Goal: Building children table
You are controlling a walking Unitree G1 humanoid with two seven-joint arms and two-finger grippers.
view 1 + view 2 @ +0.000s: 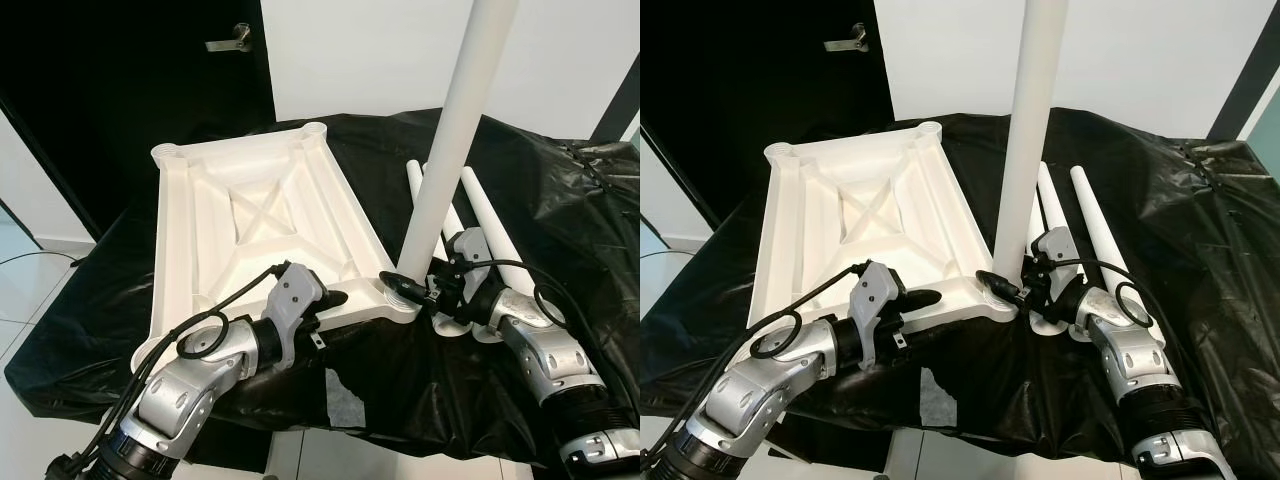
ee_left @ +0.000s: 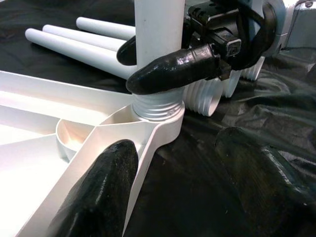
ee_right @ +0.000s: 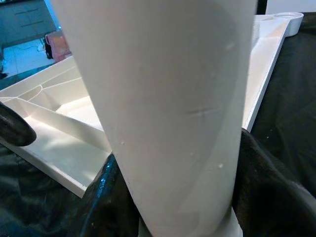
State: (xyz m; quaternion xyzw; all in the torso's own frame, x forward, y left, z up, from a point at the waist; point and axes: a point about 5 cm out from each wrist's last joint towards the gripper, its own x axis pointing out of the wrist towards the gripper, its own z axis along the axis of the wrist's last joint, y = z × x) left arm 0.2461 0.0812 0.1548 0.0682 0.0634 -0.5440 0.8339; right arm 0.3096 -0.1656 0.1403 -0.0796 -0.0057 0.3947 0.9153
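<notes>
the right gripper (image 1: 405, 285) is clamped on the upright leg (image 1: 455, 140), at the tabletop (image 1: 250, 225) corner socket, lower centre; left gripper (image 1: 325, 305) spread over the near rim.

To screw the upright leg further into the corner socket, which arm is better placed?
The right. Its gripper is shut on the upright leg just above the threaded socket. The left gripper is open at the tabletop edge, likely steadying it.
</notes>
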